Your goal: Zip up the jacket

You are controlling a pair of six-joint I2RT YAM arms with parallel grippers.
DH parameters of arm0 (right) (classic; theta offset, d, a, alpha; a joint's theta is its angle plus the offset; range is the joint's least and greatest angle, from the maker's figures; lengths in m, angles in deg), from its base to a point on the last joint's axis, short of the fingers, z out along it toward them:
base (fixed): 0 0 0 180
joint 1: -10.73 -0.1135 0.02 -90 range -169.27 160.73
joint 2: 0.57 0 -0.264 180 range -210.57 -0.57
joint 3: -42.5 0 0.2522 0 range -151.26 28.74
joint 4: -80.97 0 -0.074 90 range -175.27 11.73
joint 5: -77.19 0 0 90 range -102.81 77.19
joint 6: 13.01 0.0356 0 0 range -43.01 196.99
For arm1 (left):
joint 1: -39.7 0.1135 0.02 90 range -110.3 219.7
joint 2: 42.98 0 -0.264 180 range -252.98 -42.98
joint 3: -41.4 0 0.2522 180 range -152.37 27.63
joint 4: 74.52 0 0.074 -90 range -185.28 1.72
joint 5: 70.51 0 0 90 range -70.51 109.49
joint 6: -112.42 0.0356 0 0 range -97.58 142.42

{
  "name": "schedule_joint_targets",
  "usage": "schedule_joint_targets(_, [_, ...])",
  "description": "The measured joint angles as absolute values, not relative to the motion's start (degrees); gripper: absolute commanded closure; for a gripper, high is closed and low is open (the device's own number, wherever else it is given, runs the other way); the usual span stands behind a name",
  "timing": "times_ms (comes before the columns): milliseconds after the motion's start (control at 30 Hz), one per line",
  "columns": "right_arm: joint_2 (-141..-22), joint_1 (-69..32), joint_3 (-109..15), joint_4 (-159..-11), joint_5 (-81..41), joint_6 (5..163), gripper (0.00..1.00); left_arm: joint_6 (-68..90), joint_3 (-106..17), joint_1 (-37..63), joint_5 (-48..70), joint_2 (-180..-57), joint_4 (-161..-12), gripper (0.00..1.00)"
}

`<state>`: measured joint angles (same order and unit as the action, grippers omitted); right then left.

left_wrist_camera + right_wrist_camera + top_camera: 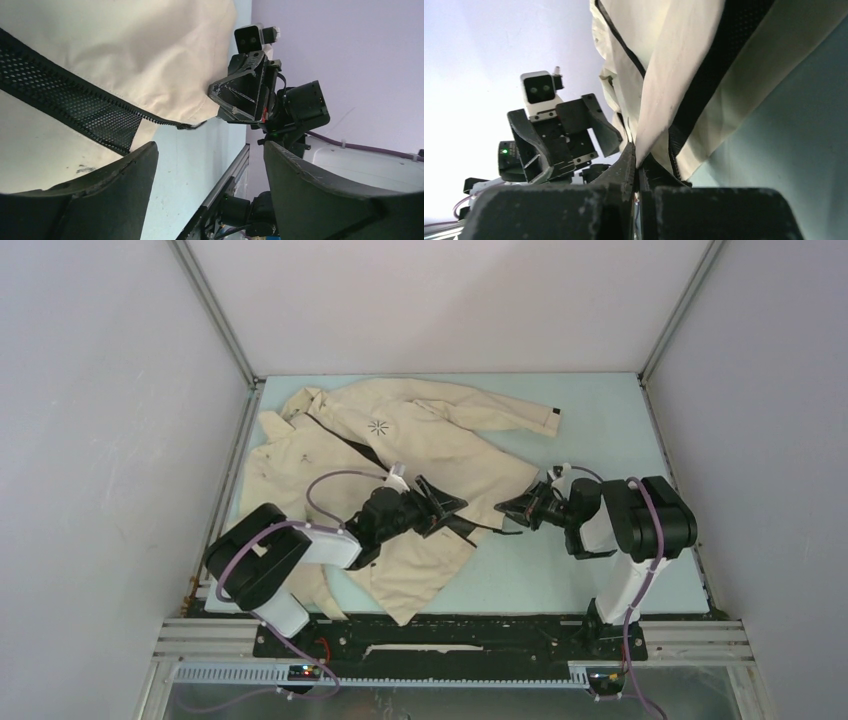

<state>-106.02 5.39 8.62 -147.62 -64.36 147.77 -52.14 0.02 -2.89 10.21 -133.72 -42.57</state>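
Left gripper (455,512) open, facing right gripper (507,508), pinched closed on jacket (420,430).

The jacket (420,440) lies spread on the pale-blue table (600,410).

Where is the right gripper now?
Top view, right of centre: the right gripper is shut on the jacket at its hem, facing the open left gripper.

White walls (90,390), pale-blue table (600,420)
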Motion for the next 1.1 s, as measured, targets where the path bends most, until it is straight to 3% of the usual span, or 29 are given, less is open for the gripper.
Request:
schedule_joint_targets(367, [-108.21,5.35,10.78,-160.38,-63.81,157.56,1.0,-61.85,0.72,-5.8,9.21,-147.11,-25.8,0.33])
schedule_joint_targets(467, [-109.98,5.35,10.91,-163.62,-63.94,159.84,1.0,-61.52,0.72,-6.06,8.88,-147.73,-26.0,0.25])
schedule_joint_targets(600, [-110.46,5.35,10.94,-165.8,-64.62,160.67,1.0,-54.39,-0.27,-6.78,9.36,-141.72,-38.04,0.15])
schedule_joint_targets(700, [-110.46,5.37,10.94,-167.09,-65.51,160.67,1.0,-50.72,-3.17,-7.22,8.53,-137.87,-43.99,0.16])
schedule_joint_targets(900, [-110.0,5.26,11.0,-167.75,-66.19,161.67,1.0,-54.66,-2.67,-7.33,6.28,-141.85,-34.92,0.31])
schedule_joint_targets(1100, [-107.24,4.49,11.09,-168.17,-65.97,162.81,1.0,-63.31,-2.08,-7.41,5.8,-153.12,-22.11,0.24])
